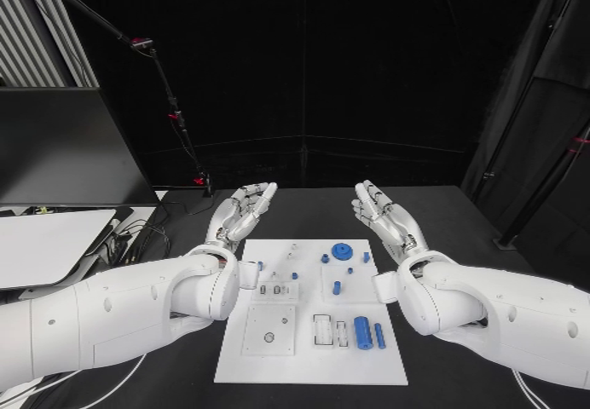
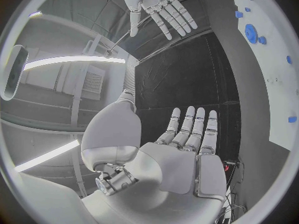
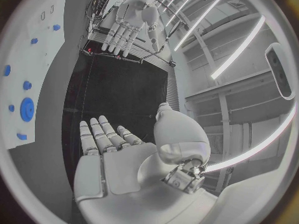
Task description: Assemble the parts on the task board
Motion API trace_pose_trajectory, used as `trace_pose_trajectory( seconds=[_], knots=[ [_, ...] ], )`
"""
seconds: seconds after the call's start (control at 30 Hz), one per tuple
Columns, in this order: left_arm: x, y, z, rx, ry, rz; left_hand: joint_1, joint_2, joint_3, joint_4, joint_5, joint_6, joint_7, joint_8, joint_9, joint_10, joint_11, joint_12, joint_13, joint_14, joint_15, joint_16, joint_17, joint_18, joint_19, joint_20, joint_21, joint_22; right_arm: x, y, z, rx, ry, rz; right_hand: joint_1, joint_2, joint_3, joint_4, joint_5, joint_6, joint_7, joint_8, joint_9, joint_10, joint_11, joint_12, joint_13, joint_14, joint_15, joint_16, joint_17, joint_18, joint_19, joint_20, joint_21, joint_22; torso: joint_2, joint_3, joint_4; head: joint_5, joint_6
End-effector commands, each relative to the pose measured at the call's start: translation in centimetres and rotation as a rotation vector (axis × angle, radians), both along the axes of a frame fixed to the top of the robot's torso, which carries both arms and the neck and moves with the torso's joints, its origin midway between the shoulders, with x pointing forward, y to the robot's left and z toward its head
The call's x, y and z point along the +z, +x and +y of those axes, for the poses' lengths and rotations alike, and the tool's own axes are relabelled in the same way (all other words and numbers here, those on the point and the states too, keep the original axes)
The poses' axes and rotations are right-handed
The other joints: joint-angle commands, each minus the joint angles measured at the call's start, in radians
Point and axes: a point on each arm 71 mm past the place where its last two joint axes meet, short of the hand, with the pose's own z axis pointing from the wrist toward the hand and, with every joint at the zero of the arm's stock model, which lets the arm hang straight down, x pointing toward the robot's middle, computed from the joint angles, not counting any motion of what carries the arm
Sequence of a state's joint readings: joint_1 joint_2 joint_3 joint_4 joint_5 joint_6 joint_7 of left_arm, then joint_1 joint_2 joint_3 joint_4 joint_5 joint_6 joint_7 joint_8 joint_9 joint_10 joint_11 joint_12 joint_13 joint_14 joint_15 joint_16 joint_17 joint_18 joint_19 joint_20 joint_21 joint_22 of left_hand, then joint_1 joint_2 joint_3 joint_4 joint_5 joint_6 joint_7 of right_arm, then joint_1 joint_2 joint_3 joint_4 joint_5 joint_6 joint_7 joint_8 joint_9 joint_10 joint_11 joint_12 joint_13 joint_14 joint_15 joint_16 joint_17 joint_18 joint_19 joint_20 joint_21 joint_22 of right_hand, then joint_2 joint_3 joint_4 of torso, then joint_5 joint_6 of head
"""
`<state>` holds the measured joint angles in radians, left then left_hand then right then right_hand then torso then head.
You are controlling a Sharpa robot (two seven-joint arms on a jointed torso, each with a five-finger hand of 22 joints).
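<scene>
Nearest us, loose blue cylindrical parts (image 1: 363, 331) lie unassembled on the white task board (image 1: 369, 371); our left hand (image 1: 241, 213) and right hand (image 1: 384, 216) hover wide, holding nothing.

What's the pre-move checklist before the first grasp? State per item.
1. Left hand holds nothing, fingers straight: ok.
2. Right hand holds nothing, fingers straight: ok.
3. Both hands beyond the task board, not over any part: ok.
4. Blue gear lies free on the board, nothing over it: ok.
5. Large blue cylinder lies free near the board's near edge: ok.
6. Whether the small parts are seated or loose: cannot tell.
</scene>
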<state>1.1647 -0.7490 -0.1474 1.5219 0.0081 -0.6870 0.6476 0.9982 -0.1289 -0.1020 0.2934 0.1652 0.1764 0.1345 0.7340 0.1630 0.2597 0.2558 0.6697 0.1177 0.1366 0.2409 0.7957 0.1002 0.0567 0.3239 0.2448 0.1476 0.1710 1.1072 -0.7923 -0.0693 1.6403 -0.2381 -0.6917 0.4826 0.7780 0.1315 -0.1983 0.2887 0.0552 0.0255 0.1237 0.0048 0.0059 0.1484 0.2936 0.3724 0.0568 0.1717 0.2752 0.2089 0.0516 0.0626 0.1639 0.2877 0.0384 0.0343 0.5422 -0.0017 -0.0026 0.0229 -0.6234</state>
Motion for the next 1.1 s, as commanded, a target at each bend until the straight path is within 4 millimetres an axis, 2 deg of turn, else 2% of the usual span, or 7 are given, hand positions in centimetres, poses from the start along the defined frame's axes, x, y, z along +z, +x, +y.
trace_pose_trajectory(
  seconds=[0.03,0.33,0.37,0.73,0.9,0.97,1.1],
  knots=[
    [2.5,-0.5,-0.5,-0.1,-0.076,-0.324,0.019,0.003,0.002,0.007,0.004,0.007,0.164,0.016,0.001,0.005,0.009,0.015,0.001,0.002,0.011,0.016,0.0,0.013,0.013,0.008,0.009,0.007,0.8,-0.6,1.2,0.143,-0.082,-0.106,0.008,0.002,-0.001,0.004,0.003,0.006,0.178,0.002,0.001,0.001,0.004,0.004,0.001,0.001,0.005,0.003,0.001,0.019,0.001,0.004,0.004,0.001,0.0,0.0,-0.0001,0.0,0.0],
    [3.1,-0.5,-0.6,-0.139,-0.087,-0.407,0.022,0.01,0.009,0.006,0.002,0.011,0.164,0.022,-0.005,0.008,0.011,0.023,-0.004,0.004,0.019,0.021,-0.005,0.018,0.025,0.021,0.02,0.015,1.1,-0.9,1.6,0.186,-0.11,-0.135,0.009,0.003,-0.001,0.004,0.003,0.005,0.178,0.002,0.001,0.001,0.004,0.005,0.001,0.001,0.005,0.005,0.001,0.018,0.002,0.004,0.004,0.001,0.0,0.0,-0.0001,0.0,0.0],
    [2.9,-0.3,-0.6,-0.16,-0.1,-0.381,0.023,0.011,0.009,0.006,0.001,0.012,0.164,0.023,-0.006,0.009,0.01,0.024,-0.004,0.005,0.02,0.022,-0.006,0.018,0.026,0.023,0.021,0.015,0.7,-0.5,1.2,0.178,-0.123,-0.117,0.009,0.003,-0.001,0.004,0.003,0.006,0.178,0.002,0.001,0.001,0.004,0.006,0.001,0.001,0.005,0.005,0.001,0.018,0.002,0.004,0.004,0.001,0.001,0.0009,0.0001,0.003,-0.022],
    [2.3,0.2,-0.3,-0.189,-0.077,-0.332,0.026,0.003,0.006,0.007,0.001,0.02,0.164,0.029,-0.017,0.02,0.01,0.038,-0.011,0.013,0.026,0.031,-0.013,0.021,0.063,0.044,0.047,0.038,0.6,-0.1,0.8,0.181,-0.125,-0.126,0.034,0.014,-0.005,0.004,0.002,0.017,0.179,0.005,0.004,0.058,0.001,0.098,0.014,0.064,0.006,0.082,0.014,0.016,0.049,0.002,0.025,0.014,0.002,0.0009,-0.0008,0.0,-0.036],
    [2.1,0.7,0.0,-0.226,-0.024,-0.324,0.022,0.002,0.003,0.007,-0.003,0.004,0.161,0.031,-0.029,0.049,0.006,0.057,-0.018,0.059,0.017,0.057,-0.015,0.037,0.164,0.043,0.112,0.088,0.2,0.4,0.3,0.188,-0.135,-0.1,0.058,0.018,-0.018,0.004,0.002,0.038,0.174,0.008,0.007,0.276,-0.028,0.241,0.033,0.325,-0.032,0.254,0.042,0.055,0.3,-0.011,0.137,0.073,0.003,0.0009,-0.0007,0.0,-0.046],
    [2.0,1.1,0.1,-0.243,0.008,-0.323,0.02,0.008,0.006,0.007,-0.009,-0.006,0.158,0.039,-0.034,0.077,0.003,0.07,-0.022,0.095,0.009,0.069,-0.019,0.047,0.189,0.043,0.134,0.098,-0.1,0.6,0.1,0.197,-0.142,-0.075,0.07,0.026,-0.029,0.003,0.005,0.047,0.169,0.009,0.007,0.473,-0.059,0.289,0.033,0.541,-0.085,0.314,0.054,0.095,0.532,-0.015,0.244,0.121,0.004,0.0013,-0.002,0.001,-0.051],
    [2.1,1.6,0.2,-0.262,0.05,-0.324,0.02,0.021,0.014,0.005,-0.021,-0.015,0.155,0.053,-0.041,0.133,-0.006,0.093,-0.027,0.158,-0.004,0.086,-0.021,0.061,0.216,0.042,0.16,0.108,-0.4,0.8,0.0,0.213,-0.149,-0.038,0.089,0.03,-0.046,0.004,0.019,0.047,0.152,0.008,0.007,0.65,-0.092,0.282,0.026,0.721,-0.128,0.302,0.067,0.122,0.647,-0.031,0.288,0.132,0.01,0.001,-0.0047,0.004,-0.054]
  ],
)
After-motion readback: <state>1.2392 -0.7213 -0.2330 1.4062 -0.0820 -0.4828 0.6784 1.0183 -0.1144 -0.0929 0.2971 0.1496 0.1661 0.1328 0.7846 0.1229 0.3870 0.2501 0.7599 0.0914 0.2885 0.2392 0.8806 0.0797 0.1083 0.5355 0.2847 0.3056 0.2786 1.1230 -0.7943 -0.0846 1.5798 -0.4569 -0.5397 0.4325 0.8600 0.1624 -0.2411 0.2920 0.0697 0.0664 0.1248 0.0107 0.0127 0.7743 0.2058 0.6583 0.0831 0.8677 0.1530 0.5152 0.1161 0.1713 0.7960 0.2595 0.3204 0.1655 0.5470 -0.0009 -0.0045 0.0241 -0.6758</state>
